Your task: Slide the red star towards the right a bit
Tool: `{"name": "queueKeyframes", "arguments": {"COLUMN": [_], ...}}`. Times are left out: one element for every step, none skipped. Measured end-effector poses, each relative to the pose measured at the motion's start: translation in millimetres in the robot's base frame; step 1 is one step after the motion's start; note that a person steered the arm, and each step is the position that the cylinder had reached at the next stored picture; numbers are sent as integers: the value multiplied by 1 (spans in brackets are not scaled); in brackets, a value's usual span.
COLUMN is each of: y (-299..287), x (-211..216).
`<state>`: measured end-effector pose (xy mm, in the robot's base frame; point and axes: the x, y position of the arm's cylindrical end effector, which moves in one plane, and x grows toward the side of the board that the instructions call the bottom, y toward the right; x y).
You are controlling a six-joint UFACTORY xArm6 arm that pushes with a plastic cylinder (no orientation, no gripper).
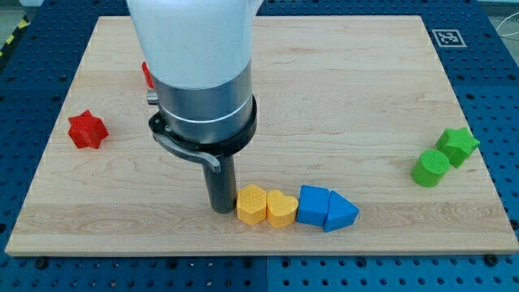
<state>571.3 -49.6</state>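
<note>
The red star (87, 130) lies on the wooden board (340, 89) near the view's left edge. My tip (220, 209) rests on the board at the view's lower middle, far to the right of the red star and a little lower. It stands just left of a yellow hexagon block (252, 203), touching it or nearly so. A second red block (148, 75) shows only partly behind the arm's body, above and to the right of the star; its shape is hidden.
Right of the yellow hexagon runs a tight row: a yellow heart (281, 208), a blue block (313, 204) and a blue triangle (341, 212). A green cylinder (430, 168) and a green star (458, 145) sit near the right edge. A fiducial marker (448, 37) is at the top right corner.
</note>
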Motion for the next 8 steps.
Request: {"name": "queueKeyframes", "arguments": {"y": [4,11,13,13,-2,-40,-44,-69], "x": [0,0,0,0,0,0,0,0]}}
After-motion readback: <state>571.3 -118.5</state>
